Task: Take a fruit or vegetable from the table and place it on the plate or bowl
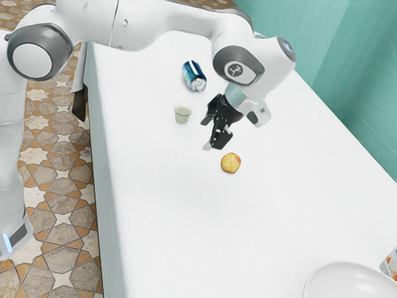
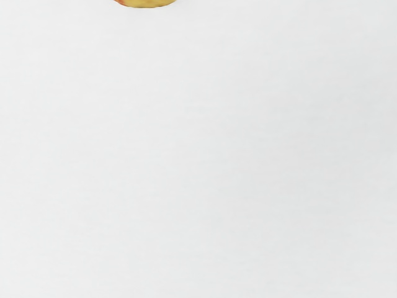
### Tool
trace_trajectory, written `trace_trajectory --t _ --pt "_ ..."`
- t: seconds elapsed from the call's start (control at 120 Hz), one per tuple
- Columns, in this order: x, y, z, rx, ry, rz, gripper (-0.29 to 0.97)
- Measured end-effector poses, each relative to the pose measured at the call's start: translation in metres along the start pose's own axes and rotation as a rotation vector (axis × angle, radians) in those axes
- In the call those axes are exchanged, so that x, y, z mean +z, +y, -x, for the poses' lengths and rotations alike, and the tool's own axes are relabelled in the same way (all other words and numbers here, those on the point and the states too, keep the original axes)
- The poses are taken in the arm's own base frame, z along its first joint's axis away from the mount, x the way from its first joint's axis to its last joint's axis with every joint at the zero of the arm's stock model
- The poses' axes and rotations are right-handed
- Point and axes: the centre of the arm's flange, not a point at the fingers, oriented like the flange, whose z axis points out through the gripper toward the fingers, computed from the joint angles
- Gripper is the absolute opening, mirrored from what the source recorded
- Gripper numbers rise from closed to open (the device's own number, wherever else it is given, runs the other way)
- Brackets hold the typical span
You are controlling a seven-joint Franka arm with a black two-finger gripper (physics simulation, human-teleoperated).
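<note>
**Ana:** Which containers are out?

**Ben:** Three. A white bowl (image 1: 347,280) sits at the table's (image 1: 155,205) near corner, at the exterior view's lower right, cut off by the frame. The part of its inside that shows is plain white. A small pale cup (image 1: 182,113) stands upright farther back, mouth up. I can't tell what its pale inside holds. Beyond it a blue can (image 1: 194,75) lies on its side.

**Ana:** Anything next to the bowl?

**Ben:** An orange-and-white box (image 1: 391,264) just beside it at the exterior view's right edge, mostly out of frame.

**Ana:** And the fruit?

**Ben:** The fruit (image 1: 231,162) lies on the bare table near the middle, well apart from the bowl and nearer the cup. It is small and roundish, with yellow skin shading to orange-red on one side. The wrist view catches a sliver of that same yellow-and-red skin (image 2: 144,2) at the frame's edge, over white tabletop (image 2: 198,161).

**Ana:** Where is the claw?

**Ben:** The claw (image 1: 214,146) hangs above the table between the cup and the fruit. Its fingers point down, and it is close to the fruit but not touching it.

**Ana:** Is it gripping anything?

**Ben:** No. The two black fingers stand apart with only air between them.
</note>
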Motion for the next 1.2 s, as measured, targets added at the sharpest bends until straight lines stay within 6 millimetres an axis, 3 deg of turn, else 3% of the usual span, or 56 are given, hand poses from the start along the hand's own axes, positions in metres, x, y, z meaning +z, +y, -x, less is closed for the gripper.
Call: trace_trajectory --t 0.217,0.267,0.35,0.392,0.575,1.2 --pt "-0.019 -0.010 -0.025 -0.067 0.233 0.008 0.68" --pt "-0.015 -0.025 -0.033 -0.103 0.258 0.017 0.68" --pt "0.014 -0.066 -0.053 -0.231 0.243 0.101 0.68" --pt "0.021 -0.075 -0.058 -0.295 0.240 0.150 0.68" --pt "0.012 -0.047 -0.068 -0.488 0.259 0.296 0.68" --pt "0.054 -0.055 -0.087 -1.046 0.100 0.406 0.68"
